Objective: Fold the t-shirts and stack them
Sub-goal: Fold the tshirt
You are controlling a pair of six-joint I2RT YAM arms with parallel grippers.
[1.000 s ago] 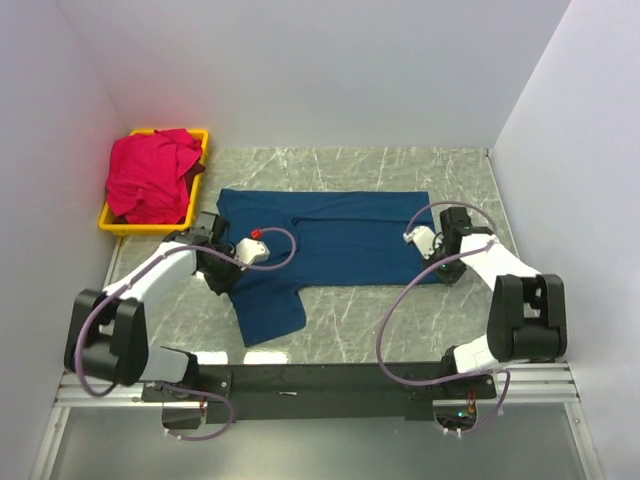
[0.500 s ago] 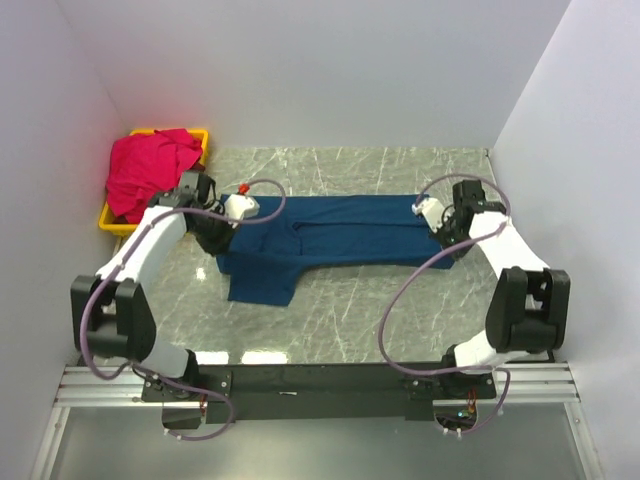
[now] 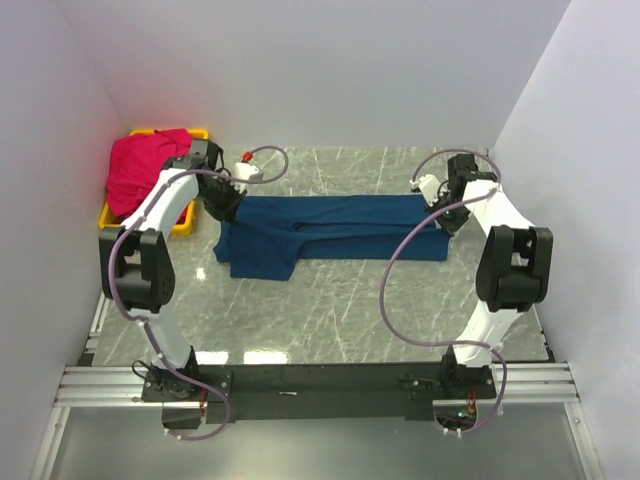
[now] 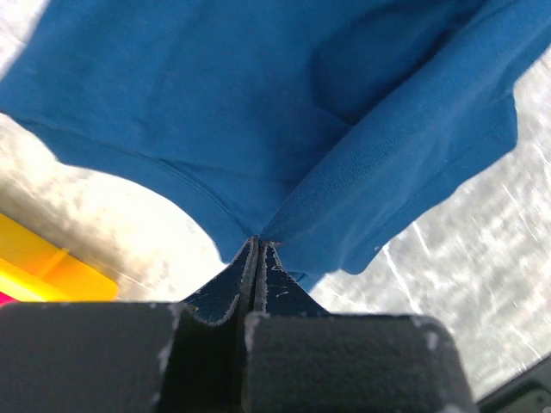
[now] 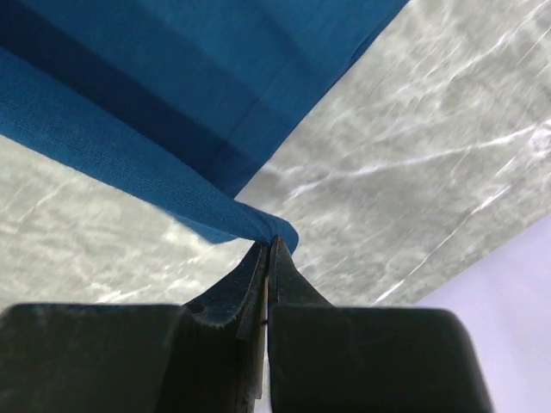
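Note:
The navy blue t-shirt [image 3: 330, 228] lies across the middle of the marble table, folded lengthwise into a narrow band, with a sleeve [image 3: 262, 262] sticking out at its near left. My left gripper [image 3: 226, 205] is shut on the shirt's left end; in the left wrist view the cloth [image 4: 284, 129] hangs from the closed gripper [image 4: 258, 243]. My right gripper [image 3: 443, 213] is shut on the right end, where a fold of blue cloth [image 5: 146, 163] is pinched at the gripper [image 5: 269, 241]. The red-pink t-shirt [image 3: 145, 172] lies bunched in the bin.
A yellow plastic bin [image 3: 112, 220] stands at the far left corner, right beside my left arm. White walls close in the table on the left, back and right. The black rail with both arm bases runs along the near edge.
Both grippers have carried the near edge of the navy shirt away from me to about the shirt's middle, folding it into a narrow band. The arms now stretch far out.

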